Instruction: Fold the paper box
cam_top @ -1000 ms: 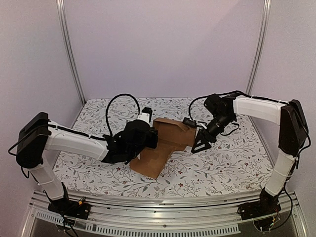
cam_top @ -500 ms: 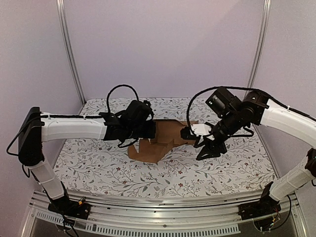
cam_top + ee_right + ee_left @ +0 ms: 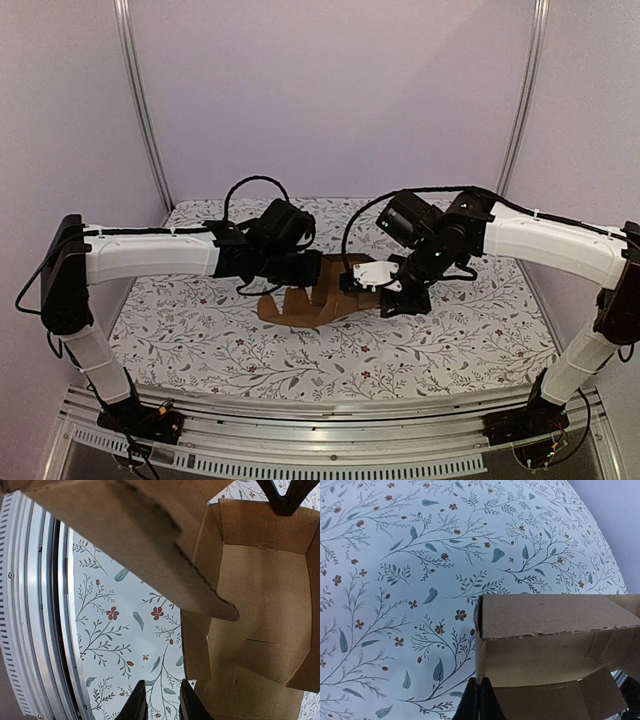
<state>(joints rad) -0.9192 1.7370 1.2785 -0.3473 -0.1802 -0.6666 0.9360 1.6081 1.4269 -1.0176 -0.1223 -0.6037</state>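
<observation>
left hand (image 3: 479, 703) clamps paper box (image 3: 545, 645) edge, 6 o'clock in left wrist view. Only right wrist view shows right hand (image 3: 160, 702) gap: narrow.

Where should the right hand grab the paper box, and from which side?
Probably the loose flap of the paper box, by its thin free edge, with the right hand coming from the right, where the box is open. That flap sticks out alone, so it can be pinched. The left hand pinches its left wall.
</observation>
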